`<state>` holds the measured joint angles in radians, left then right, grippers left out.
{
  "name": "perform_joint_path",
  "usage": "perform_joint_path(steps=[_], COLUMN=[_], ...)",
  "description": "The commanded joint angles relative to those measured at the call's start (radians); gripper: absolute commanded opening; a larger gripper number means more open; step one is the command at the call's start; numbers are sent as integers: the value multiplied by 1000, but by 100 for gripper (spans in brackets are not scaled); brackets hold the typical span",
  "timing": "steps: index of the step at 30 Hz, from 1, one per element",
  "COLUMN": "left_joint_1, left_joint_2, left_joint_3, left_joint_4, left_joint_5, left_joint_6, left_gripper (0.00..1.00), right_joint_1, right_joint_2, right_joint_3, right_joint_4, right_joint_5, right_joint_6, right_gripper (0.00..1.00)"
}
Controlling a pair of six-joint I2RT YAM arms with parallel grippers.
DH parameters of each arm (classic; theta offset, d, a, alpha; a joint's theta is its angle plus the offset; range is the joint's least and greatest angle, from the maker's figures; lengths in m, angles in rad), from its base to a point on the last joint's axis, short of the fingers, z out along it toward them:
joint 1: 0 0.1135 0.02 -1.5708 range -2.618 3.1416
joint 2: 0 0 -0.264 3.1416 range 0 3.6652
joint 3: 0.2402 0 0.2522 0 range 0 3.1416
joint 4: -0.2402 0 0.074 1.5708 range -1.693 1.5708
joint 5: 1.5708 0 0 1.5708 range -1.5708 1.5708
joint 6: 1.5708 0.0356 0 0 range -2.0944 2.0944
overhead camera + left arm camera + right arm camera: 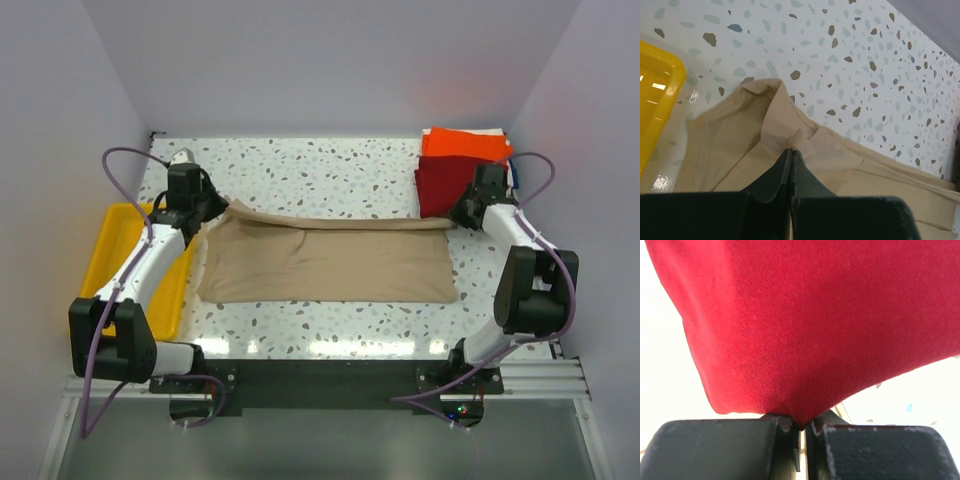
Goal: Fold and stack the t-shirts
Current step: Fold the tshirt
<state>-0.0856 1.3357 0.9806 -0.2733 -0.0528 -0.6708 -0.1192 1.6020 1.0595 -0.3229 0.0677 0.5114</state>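
Between the shut jaws of the left gripper (791,151) bunches an edge of the soft tan cloth t-shirt (735,150); the right gripper (800,424) pinches the dark red cloth t-shirt (815,325) draping above.

The tan shirt (330,265) covers the middle of the tabletop (320,165). It leaves a bare strip along the back wall and a narrower one at the near edge. On the left, a yellow tray (97,262) lies just beside the shirt. The red shirt (438,188) and orange shirt (462,143) fill the far right corner, right against the right hand (456,215). Walls close in on three sides.
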Motion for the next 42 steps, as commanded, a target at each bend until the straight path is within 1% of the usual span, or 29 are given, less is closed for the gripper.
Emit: perform_joint_path(steps=[1, 6, 8, 10, 11, 12, 15, 18, 21, 23, 26, 28, 29, 31, 32, 36, 37, 39, 42], left_joint_1=[7, 7, 7, 7, 7, 7, 7, 7, 7, 7, 7, 7, 7, 7, 7, 7, 7, 6, 7], left_joint_2=[-3, 48, 75, 97, 102, 103, 106, 108, 109, 102, 97, 91, 88, 80, 79, 62, 60, 57, 51], left_joint_3=[-2, 36, 56, 72, 76, 78, 86, 93, 105, 101, 92, 86, 81, 70, 66, 30, 26, 20, 15], left_joint_4=[45, 55, 59, 57, 59, 59, 57, 54, 42, 43, 49, 49, 49, 46, 42, 45, 48, 48, 43], left_joint_5=[14, 41, 48, 71, 76, 77, 90, 105, 116, 123, 143, 154, 156, 163, 165, 168, 169, 171, 168], left_joint_6=[-15, -21, -23, -23, -23, -21, -18, -12, -9, -7, -9, -9, -9, -10, -9, -7, -7, -4, -1], left_gripper=[0, 0, 0, 0, 0, 0, 0, 0, 0, 0, 0, 0, 0, 0, 0, 0, 0, 0, 0], right_joint_1=[-5, -5, -5, -5, -5, -5, -5, -7, -5, -7, -5, -7, -5, -7, -7, -13, -14, -13, -14], right_joint_2=[39, 159, 220, 272, 291, 306, 349, 397, 420, 403, 343, 290, 273, 240, 237, 257, 253, 227, 223], right_joint_3=[77, 224, 266, 307, 324, 361, 405, 466, 519, 499, 409, 302, 301, 249, 240, 238, 231, 205, 238], right_joint_4=[24, -10, -22, -16, -21, -31, -28, -38, -71, -42, 13, 47, 60, 77, 74, 70, 76, 113, 82], right_joint_5=[-6, -55, -66, -66, -90, -92, -77, -56, -48, -66, -92, -89, -80, -71, -43, -65, -90, -79, -80], right_joint_6=[18, 19, 16, 27, 29, 26, 24, 13, 3, 4, 19, 24, 22, 18, 15, 10, 10, 12, 7], right_gripper=[0, 0, 3, 12, 17, 27, 46, 55, 55, 55, 55, 56, 57, 58, 60, 60, 61, 63, 63])
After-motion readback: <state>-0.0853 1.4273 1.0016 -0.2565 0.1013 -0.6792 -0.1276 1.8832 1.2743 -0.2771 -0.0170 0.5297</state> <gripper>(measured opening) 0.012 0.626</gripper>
